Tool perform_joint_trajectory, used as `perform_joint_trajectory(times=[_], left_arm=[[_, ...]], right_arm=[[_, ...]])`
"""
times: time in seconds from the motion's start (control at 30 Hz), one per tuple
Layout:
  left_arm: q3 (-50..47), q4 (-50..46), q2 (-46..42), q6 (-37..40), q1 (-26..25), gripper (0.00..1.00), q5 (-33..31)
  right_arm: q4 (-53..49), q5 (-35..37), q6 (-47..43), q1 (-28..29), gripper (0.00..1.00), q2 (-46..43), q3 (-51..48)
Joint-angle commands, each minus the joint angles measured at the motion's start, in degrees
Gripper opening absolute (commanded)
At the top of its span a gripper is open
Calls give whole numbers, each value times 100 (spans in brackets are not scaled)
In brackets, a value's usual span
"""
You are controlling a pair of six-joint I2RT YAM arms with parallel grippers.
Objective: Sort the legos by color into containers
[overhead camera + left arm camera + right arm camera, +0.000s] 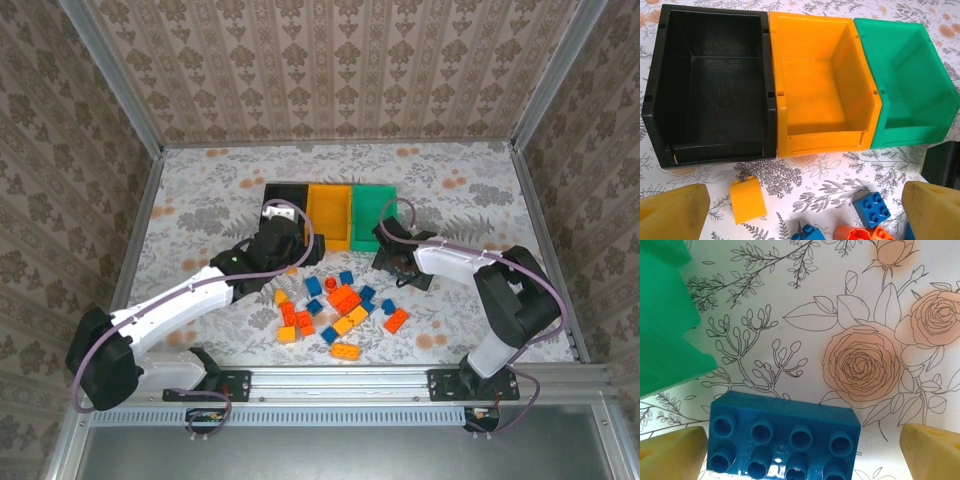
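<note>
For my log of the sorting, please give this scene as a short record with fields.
bins: black bin, orange bin, green bin, in a row, no bricks seen inside
legos: loose on the table in front of the bins
left gripper: open, holding nothing, facing the bins
right gripper: open, blue brick between its fingers

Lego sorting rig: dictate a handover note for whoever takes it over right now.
Left gripper: open, empty, facing black bin, orange bin and green bin; no bricks seen in them.
Right gripper: open, straddling a blue brick beside the green bin, not clamped.
Done: nothing sorted.
Left: the whole pile on the table.
</note>
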Motion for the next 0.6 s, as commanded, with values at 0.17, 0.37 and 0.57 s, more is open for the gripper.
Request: perform_joint_trajectory(times=[0.17, 0.37, 0.57], left_arm=[[-136, 29, -187, 11, 70, 100, -284], [-271, -18, -352, -64, 153, 100, -301], [-285, -300, -533, -96, 228, 100, -389]], right_arm=[[-99, 87, 0, -5, 87, 255, 86], [147, -162, -399, -66, 78, 224, -34], [227, -294, -810, -126, 69, -185, -217]])
